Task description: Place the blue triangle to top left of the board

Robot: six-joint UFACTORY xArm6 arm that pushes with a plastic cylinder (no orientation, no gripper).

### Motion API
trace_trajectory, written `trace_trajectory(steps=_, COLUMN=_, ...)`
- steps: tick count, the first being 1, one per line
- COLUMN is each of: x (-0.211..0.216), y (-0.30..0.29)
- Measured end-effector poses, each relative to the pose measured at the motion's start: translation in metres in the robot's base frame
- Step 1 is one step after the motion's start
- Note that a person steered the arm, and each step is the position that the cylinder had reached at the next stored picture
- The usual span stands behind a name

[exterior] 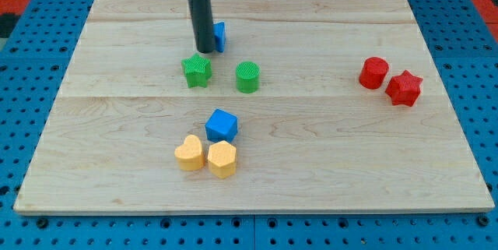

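Against blue triangle [220,36]: my tip [205,50]

A lab: wooden board [327,149] on blue pegboard bench [31,71]

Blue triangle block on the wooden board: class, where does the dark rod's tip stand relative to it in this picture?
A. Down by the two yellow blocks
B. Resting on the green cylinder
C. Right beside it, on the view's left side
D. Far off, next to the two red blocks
C: my tip stands right against the view's left side of the blue triangle block, above the green star block, far from the red and yellow blocks.
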State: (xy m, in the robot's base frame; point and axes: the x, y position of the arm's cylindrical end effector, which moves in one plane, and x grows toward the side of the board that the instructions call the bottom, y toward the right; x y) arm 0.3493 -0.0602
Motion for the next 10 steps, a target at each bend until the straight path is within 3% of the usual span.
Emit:
trace_trajectory(steps=1, x=-0.007, y=0.031)
trace_trajectory(steps=2, x=-0.036, y=0.019)
trace_trajectory(steps=4, x=-0.036, y=-0.104)
trace_trajectory(steps=6, x=-0.007, y=-0.202)
trace_trajectory(steps=8, x=-0.028, y=-0.196)
trace_trajectory(steps=9, x=-0.026, y=-0.161)
trace_trajectory(steps=10, x=-0.053, y=-0.155)
